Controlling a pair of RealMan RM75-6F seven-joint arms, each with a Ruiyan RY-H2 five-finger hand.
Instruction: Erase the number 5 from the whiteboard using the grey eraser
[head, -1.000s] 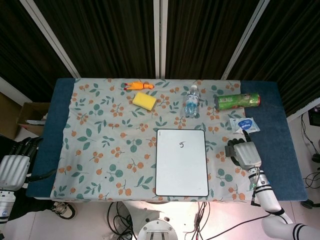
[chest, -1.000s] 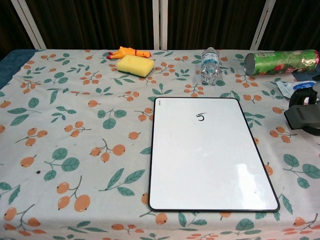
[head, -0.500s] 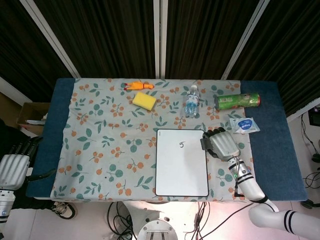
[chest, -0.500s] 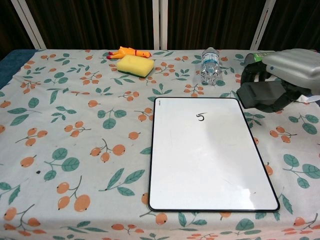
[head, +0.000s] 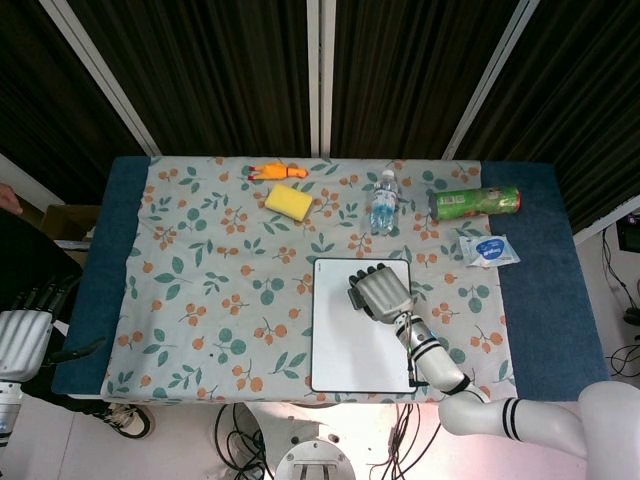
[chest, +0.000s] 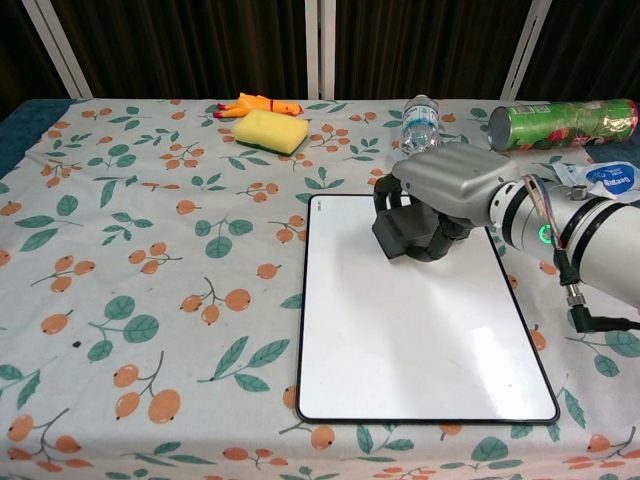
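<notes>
The whiteboard (head: 362, 355) (chest: 420, 340) lies flat at the front middle of the table. My right hand (head: 380, 291) (chest: 448, 182) grips the grey eraser (chest: 403, 236) and holds it on the board's upper part, where the 5 was written. The hand and eraser hide the digit in both views. My left hand (head: 22, 335) hangs off the table's left edge with its fingers apart and nothing in it; the chest view does not show it.
Along the back stand a yellow sponge (head: 288, 200), an orange toy (head: 276, 171), a water bottle (head: 383, 203) and a green can (head: 475, 201) lying on its side. A white-blue packet (head: 489, 249) lies right of the board.
My right hand carried the eraser left from the table's right side onto the upper whiteboard, now covering the 5. The left hand barely moved.
</notes>
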